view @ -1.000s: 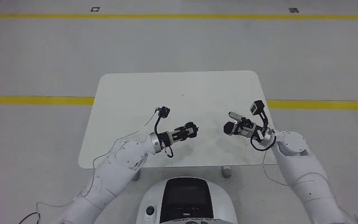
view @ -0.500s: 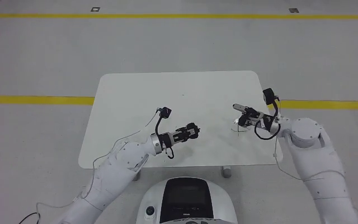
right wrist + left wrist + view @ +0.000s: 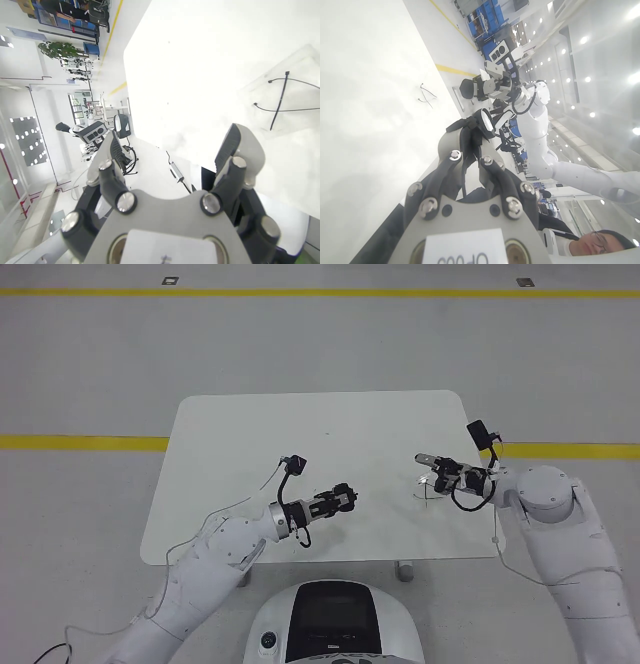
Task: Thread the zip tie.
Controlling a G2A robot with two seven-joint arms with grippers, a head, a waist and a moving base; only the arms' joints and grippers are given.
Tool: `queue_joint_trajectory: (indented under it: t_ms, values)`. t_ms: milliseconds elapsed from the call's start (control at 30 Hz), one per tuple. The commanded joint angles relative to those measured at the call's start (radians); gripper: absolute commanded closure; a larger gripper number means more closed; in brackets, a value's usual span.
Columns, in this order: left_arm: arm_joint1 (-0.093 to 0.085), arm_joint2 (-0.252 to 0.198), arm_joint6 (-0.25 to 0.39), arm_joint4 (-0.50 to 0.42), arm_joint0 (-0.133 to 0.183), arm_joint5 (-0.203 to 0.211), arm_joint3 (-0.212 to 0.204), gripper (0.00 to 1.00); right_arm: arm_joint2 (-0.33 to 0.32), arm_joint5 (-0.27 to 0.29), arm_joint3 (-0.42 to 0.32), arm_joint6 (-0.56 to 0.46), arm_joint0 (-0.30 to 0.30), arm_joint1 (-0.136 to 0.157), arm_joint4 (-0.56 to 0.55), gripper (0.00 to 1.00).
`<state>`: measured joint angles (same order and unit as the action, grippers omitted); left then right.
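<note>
Right gripper (image 3: 173,136) is wide open, nothing in it. Over the last second I swing it away from my left gripper (image 3: 469,123) and out toward the edge of the surface (image 3: 200,62), then it nearly settles. The loose zip ties (image 3: 278,105) now lie just ahead of its fingertips, below, not touched. Left gripper hasn't moved; it is closed on a thin black strip, apparently a zip tie (image 3: 463,160), well apart from the right one. My read: the right is set up for a pick, and threading is not started.

White table (image 3: 300,434), clear sheet (image 3: 298,58), zip ties (image 3: 281,100)
</note>
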<state>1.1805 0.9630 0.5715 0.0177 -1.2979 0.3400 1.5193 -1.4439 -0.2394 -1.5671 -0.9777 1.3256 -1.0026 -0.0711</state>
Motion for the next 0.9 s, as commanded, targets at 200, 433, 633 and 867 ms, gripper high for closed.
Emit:
queue_joint_trajectory:
  t_ms: [200, 433, 633, 867]
  values:
    - [0.0, 0.0, 0.0, 0.0, 0.0, 0.0, 0.0, 1.0, 0.051, -0.101, -0.031, 0.067, -0.064, -0.001, -0.146, 0.0]
    - [0.0, 0.0, 0.0, 0.0, 0.0, 0.0, 0.0, 1.0, 0.161, -0.101, 0.182, 0.036, -0.23, -0.036, -0.367, 0.0]
    - [0.0, 0.0, 0.0, 0.0, 0.0, 0.0, 0.0, 1.0, 0.225, -0.101, 0.372, 0.027, -0.348, -0.095, -0.444, 0.0]
    - [0.0, 0.0, 0.0, 0.0, 0.0, 0.0, 0.0, 1.0, 0.225, -0.101, 0.372, 0.027, -0.348, -0.095, -0.444, 0.0]
